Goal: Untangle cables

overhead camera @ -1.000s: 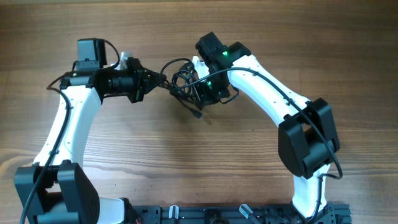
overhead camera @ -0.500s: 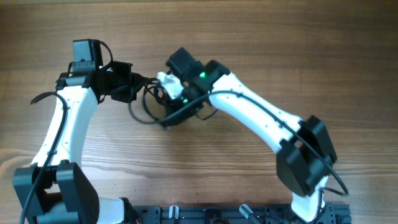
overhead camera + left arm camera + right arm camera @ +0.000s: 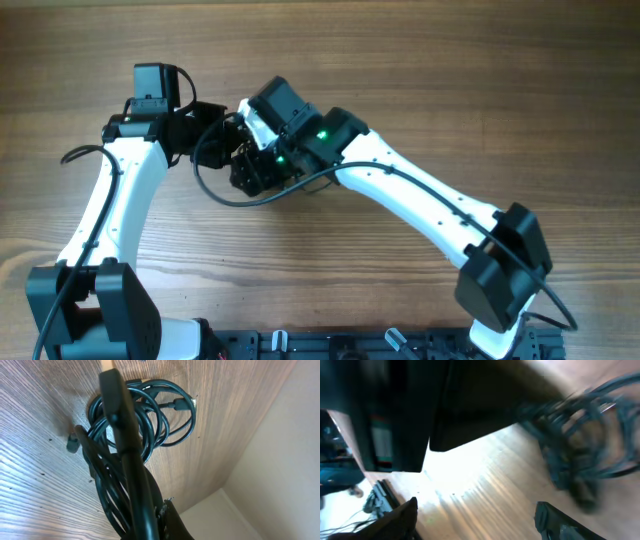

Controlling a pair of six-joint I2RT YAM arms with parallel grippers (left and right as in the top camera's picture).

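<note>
Spanning every view, the wooden tabletop (image 3: 420, 60) is the largest thing present. Seen from overhead, the right arm (image 3: 420, 198) has the longer reach and stretches from the 5 o'clock corner past the middle toward 10 o'clock. The left arm (image 3: 105, 205) rises from the 7 o'clock corner and bends toward 3 o'clock at its top, so the two wrists meet at about 10 o'clock from the picture's centre.

The right pincer (image 3: 476, 506) stands released. In its own blurred view its two dark fingers (image 3: 400, 520) are spread wide with bare wood between them, and the cables (image 3: 147, 430) lie off at 2 o'clock.

The left pincer (image 3: 112, 390) is clenched on the cables, whose black coils bunch along its finger in the left wrist view. From above, one loose loop of the right arm's own lead trails out at 6 o'clock of the left pincer, hangs above the wood and curves back toward the right wrist.
</note>
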